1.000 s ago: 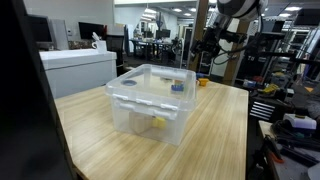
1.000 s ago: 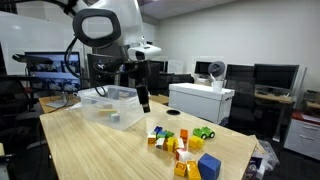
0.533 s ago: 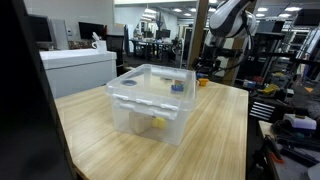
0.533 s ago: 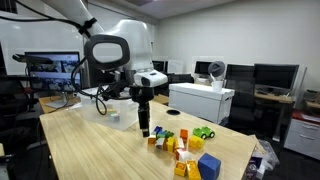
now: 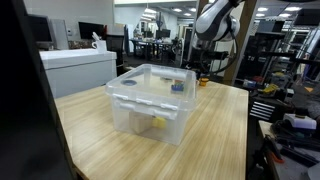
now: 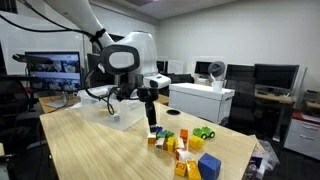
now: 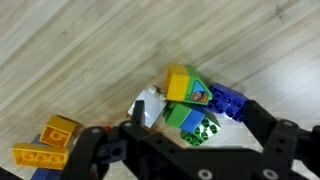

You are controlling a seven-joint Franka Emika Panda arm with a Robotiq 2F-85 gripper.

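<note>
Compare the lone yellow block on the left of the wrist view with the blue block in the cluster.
The lone yellow block is yellow-orange, the blue block dark blue. The yellow block lies apart; the blue block lies against a yellow and green stack. The blue block sits within the open gripper's span, the yellow block outside it. Both are toy bricks lying on the wooden table.

— What's under my wrist camera?
— I see a yellow-green-blue block cluster (image 7: 195, 100) at centre on the tabletop (image 7: 90, 50); yellow blocks (image 7: 45, 142) at eight o'clock; my fingers (image 7: 285, 150) spread apart at six.
</note>
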